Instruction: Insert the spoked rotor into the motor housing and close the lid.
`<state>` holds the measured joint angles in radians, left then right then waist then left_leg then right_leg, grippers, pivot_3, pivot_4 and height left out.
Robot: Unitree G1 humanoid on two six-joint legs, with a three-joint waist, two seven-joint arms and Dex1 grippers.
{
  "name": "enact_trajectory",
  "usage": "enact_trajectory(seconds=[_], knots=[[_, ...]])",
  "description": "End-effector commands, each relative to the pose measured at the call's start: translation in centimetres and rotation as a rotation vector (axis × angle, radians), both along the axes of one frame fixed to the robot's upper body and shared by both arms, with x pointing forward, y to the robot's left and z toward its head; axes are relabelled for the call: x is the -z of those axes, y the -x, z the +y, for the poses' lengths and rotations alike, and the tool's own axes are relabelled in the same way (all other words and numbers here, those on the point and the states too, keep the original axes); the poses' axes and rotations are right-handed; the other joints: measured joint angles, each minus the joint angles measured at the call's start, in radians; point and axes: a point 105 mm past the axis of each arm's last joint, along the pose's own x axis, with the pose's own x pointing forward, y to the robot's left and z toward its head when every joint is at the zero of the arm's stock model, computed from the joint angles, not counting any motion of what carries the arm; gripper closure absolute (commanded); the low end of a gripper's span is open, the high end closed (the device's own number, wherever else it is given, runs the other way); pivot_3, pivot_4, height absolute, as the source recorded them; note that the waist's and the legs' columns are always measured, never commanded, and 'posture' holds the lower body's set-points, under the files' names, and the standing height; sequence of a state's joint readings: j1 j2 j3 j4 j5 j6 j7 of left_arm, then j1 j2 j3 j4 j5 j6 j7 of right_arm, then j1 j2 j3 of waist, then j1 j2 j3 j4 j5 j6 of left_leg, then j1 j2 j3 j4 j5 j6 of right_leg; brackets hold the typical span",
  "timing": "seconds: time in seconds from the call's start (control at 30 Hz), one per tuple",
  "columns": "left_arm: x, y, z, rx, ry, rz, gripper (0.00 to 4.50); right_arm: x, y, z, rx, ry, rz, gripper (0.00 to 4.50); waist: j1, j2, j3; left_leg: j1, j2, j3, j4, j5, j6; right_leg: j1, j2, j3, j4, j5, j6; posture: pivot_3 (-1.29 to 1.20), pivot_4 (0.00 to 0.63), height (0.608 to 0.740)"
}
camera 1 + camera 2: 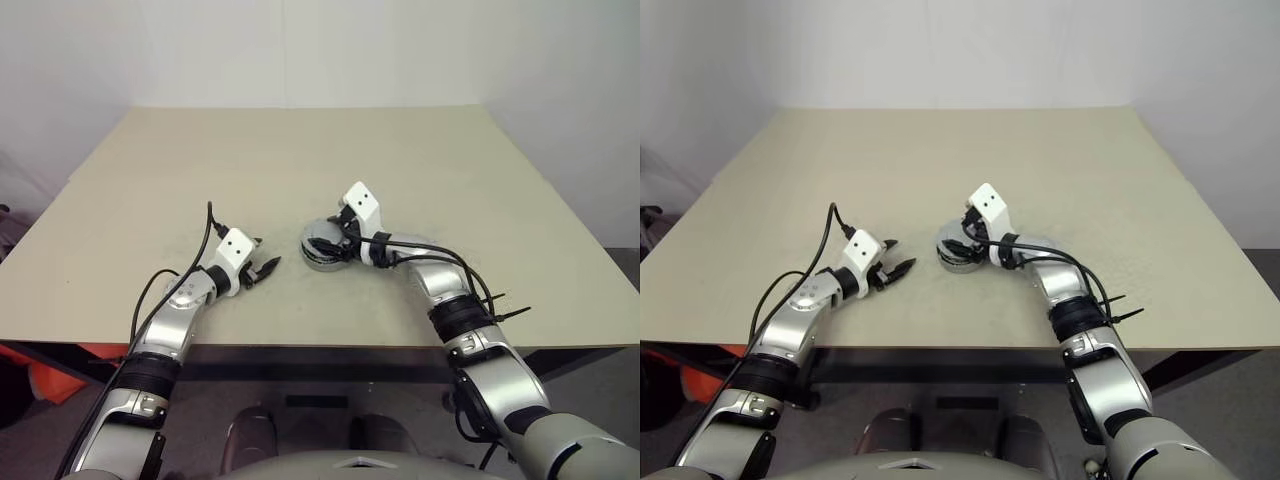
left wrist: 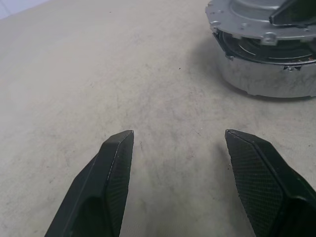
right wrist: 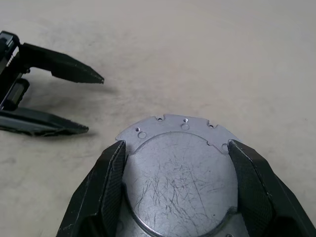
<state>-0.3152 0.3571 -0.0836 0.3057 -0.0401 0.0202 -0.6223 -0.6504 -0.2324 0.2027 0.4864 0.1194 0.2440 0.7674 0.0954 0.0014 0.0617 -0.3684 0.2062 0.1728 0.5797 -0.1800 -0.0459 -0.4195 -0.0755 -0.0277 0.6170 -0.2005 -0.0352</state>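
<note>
One grey lid (image 3: 180, 180) sits on the motor housing (image 2: 269, 79) near the middle of the table (image 1: 300, 150), slightly cocked, with a dark gap showing under one edge, so it looks not yet seated. The right gripper (image 3: 177, 173) straddles it, a finger against each side of the raised centre, apparently clamped on it. The lid is stiff scratched metal, likely hefty for its size and slick; gripping across the raised centre or the notched rim seems safest, pressing straight down. The rotor is hidden, presumably inside. The left gripper (image 2: 177, 163) hovers just beside the housing over bare table, fingers spread wide and holding nothing.
</note>
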Motion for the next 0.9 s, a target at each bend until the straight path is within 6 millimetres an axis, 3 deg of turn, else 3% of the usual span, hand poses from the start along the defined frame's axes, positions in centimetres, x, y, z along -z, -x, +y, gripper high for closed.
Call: enact_trajectory(seconds=[0.03, 0.17, 0.63, 0.9], knots=[[-1.6, -0.4, 0.1, 0.000, 0.003, -0.060, 1.39, -1.8, 0.5, 0.8, -0.058, -0.017, -0.065, 1.32, 0.000, 0.000, 0.000, 0.000, 0.000, 0.000, 0.000, 0.000, 0.000, 0.000, 0.000, 0.000, 0.000, 0.000, 0.000, 0.00, 0.000, 0.740], [-1.5, -0.3, 0.2, -0.003, 0.002, -0.058, 1.39, -1.4, 1.1, 0.7, -0.088, -0.005, -0.053, 1.32, 0.000, 0.000, 0.000, 0.000, 0.000, 0.000, 0.000, 0.000, 0.000, 0.000, 0.000, 0.000, 0.000, 0.000, 0.000, 0.00, 0.000, 0.740], [-1.4, -0.2, 0.0, 0.001, 0.001, -0.056, 1.39, -0.9, -0.1, 0.1, -0.026, 0.028, -0.061, 1.32, 0.000, 0.000, 0.000, 0.001, 0.000, 0.000, 0.000, 0.000, 0.001, 0.000, 0.000, 0.000, 0.001, 0.000, 0.000, 0.00, 0.000, 0.740], [-1.4, -0.2, -0.1, 0.001, 0.006, -0.055, 1.39, 0.8, 0.6, -0.2, -0.072, 0.092, -0.034, 1.32, 0.000, 0.000, 0.000, 0.001, 0.000, 0.000, 0.001, 0.000, 0.001, 0.000, 0.000, 0.000, 0.001, 0.000, 0.000, 0.00, 0.000, 0.740]])
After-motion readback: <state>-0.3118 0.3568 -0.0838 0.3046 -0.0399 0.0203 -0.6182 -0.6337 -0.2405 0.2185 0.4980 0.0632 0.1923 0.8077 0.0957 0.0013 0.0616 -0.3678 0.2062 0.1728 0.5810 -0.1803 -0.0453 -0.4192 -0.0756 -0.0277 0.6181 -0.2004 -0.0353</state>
